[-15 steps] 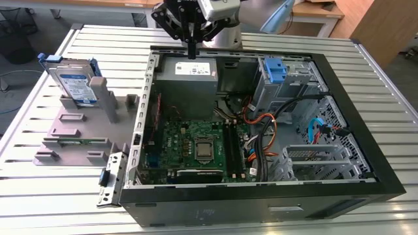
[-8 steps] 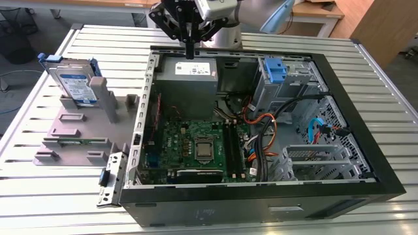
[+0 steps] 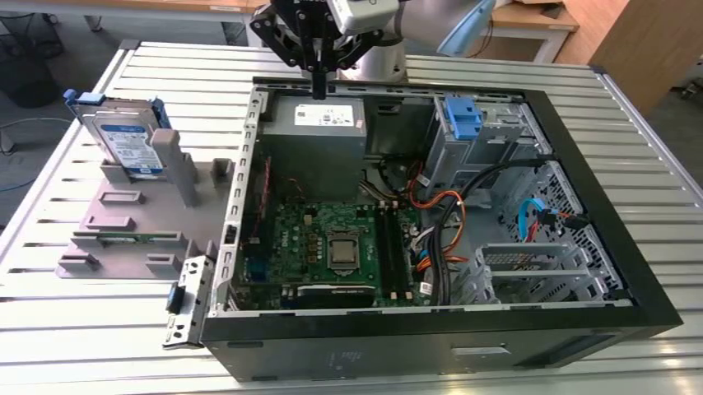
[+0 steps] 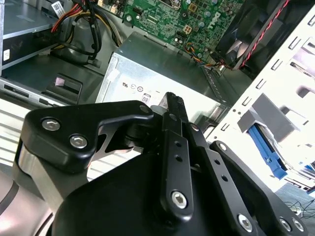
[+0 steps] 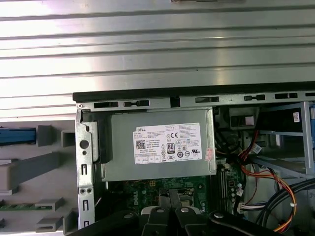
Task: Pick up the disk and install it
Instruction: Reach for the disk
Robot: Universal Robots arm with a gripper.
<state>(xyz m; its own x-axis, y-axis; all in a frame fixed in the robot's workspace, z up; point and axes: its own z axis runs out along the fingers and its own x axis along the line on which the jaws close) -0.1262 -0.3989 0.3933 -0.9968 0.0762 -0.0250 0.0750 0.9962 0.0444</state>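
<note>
The disk (image 3: pixel 124 141), silver with a white-and-blue label and a blue frame, stands upright in the grey plastic stand (image 3: pixel 132 218) at the exterior view's left, outside the open computer case (image 3: pixel 439 329). Its blue edge (image 5: pixel 17 136) shows in the first wrist view. My gripper (image 3: pixel 318 89) hangs above the case's far edge, over the grey power-supply box (image 5: pixel 160 145), well to the right of the disk. Its fingers (image 4: pixel 173 105) are pressed together with nothing between them, and their tips (image 5: pixel 170 196) also show in the first wrist view.
The case lies open on a slatted metal table (image 3: pixel 66 329), with the motherboard (image 3: pixel 329 247), orange and black cables (image 3: pixel 439 214) and a drive cage with a blue bracket (image 3: pixel 466 119) inside. The stand's upright posts (image 3: pixel 187 169) rise beside the disk.
</note>
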